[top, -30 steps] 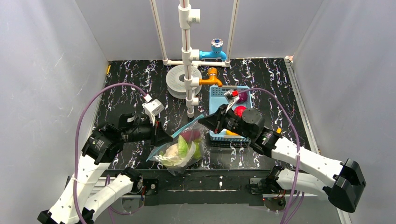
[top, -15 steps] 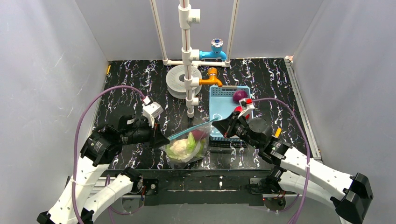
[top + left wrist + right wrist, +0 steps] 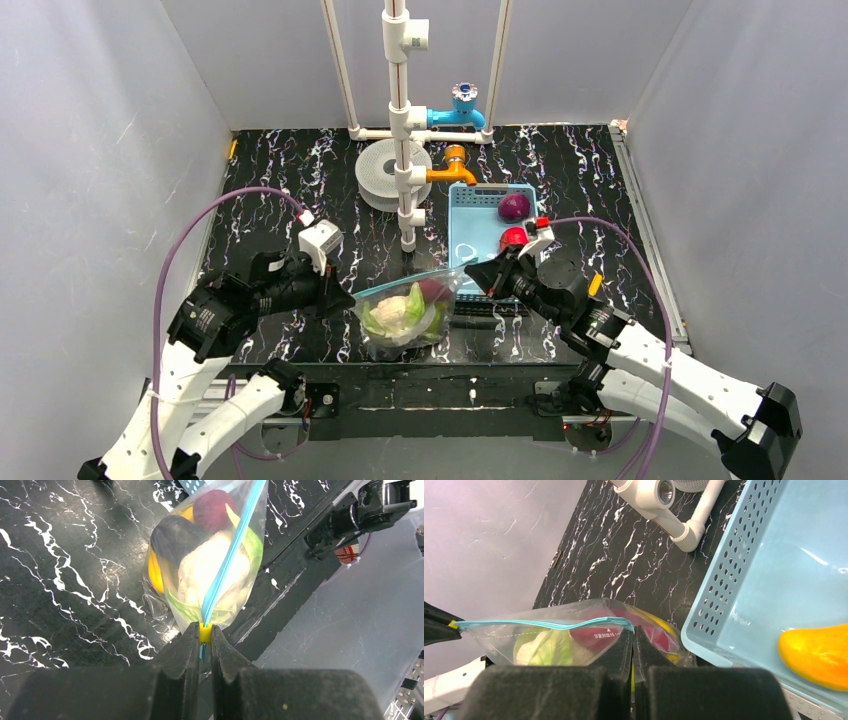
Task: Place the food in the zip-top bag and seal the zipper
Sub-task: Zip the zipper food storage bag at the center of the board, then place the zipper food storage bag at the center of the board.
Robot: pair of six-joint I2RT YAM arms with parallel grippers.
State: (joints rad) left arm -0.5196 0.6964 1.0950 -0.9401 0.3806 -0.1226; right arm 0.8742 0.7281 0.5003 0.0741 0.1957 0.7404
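Observation:
The zip-top bag [image 3: 405, 318] hangs stretched between my two grippers near the table's front edge. It holds the pale cauliflower [image 3: 397, 310], dark eggplant [image 3: 175, 535], maroon sweet potato [image 3: 212, 507] and a yellow banana [image 3: 154, 575]. The blue zipper [image 3: 230, 550] runs as one thin line along the mouth and also shows in the right wrist view [image 3: 549, 624]. My left gripper [image 3: 204, 632] is shut on the zipper's yellow slider at the bag's left end. My right gripper [image 3: 633, 630] is shut on the bag's right top corner. Both show from above: left gripper [image 3: 345, 298], right gripper [image 3: 475, 278].
A light-blue basket [image 3: 470, 240] stands just behind the right gripper with a purple piece [image 3: 514, 207], a red apple [image 3: 513, 238] and an orange-yellow piece [image 3: 819, 655]. A white pipe stand [image 3: 400, 120] with blue tap [image 3: 463, 100] and orange tap [image 3: 455, 165] stands behind.

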